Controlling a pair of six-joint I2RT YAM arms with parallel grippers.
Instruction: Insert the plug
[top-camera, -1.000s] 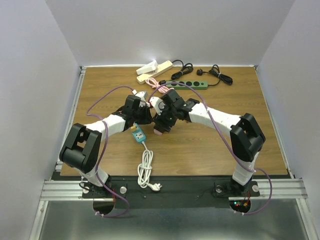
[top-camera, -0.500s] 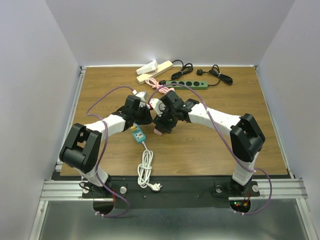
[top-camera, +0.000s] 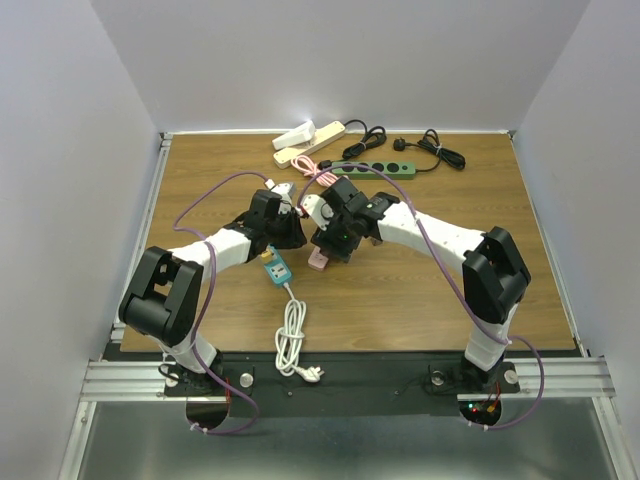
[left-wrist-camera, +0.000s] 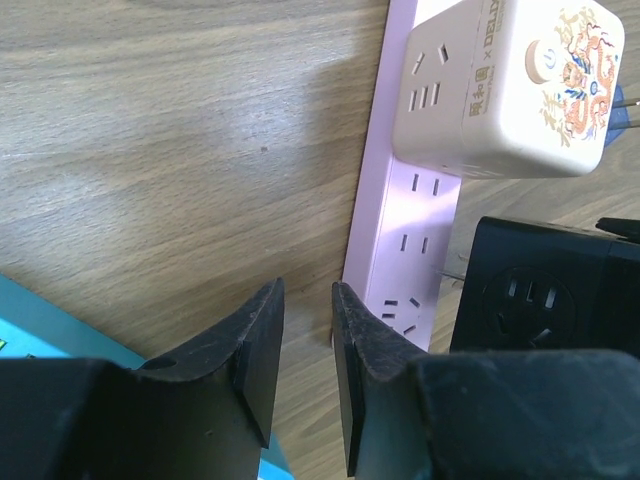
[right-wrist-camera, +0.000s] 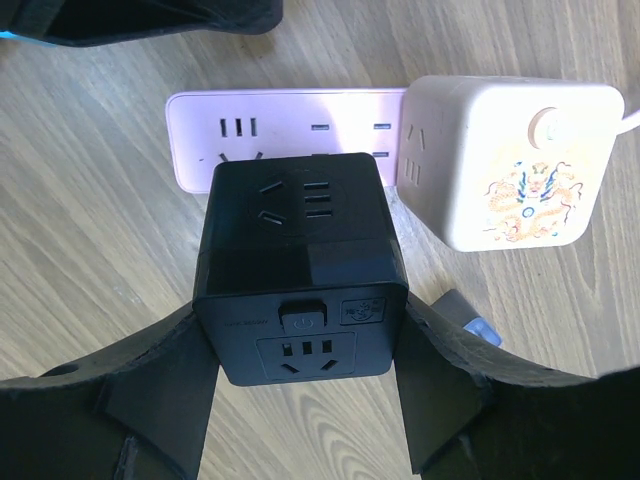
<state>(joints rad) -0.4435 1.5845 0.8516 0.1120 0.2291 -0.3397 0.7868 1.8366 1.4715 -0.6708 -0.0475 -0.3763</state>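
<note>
**Top view:** wood-grain desk (top-camera: 450, 290). Both arms meet mid-desk above the flat pink power strip (top-camera: 317, 262).

**Left wrist:** left pincer (left-wrist-camera: 300, 350), matte black, jaws a narrow gap apart, nothing held. One finger sits just beside the strip's edge. A cream cube adapter (left-wrist-camera: 510, 85) w/ dragon print sits on the strip.

**Right wrist:** right pincer (right-wrist-camera: 300, 360) is clamped wide on the glossy black cube plug (right-wrist-camera: 300, 230). Plug is over the strip's end, next to the cream cube; seated or not, cannot tell.

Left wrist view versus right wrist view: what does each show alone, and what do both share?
Left wrist only: the left gripper's slightly open, empty jaws, and a teal box corner. Right wrist only: the right gripper clamped on the black cube adapter. Both: that adapter, the left gripper's tip, the pink power strip, the cream cube sitting on it, the wooden table.
</note>
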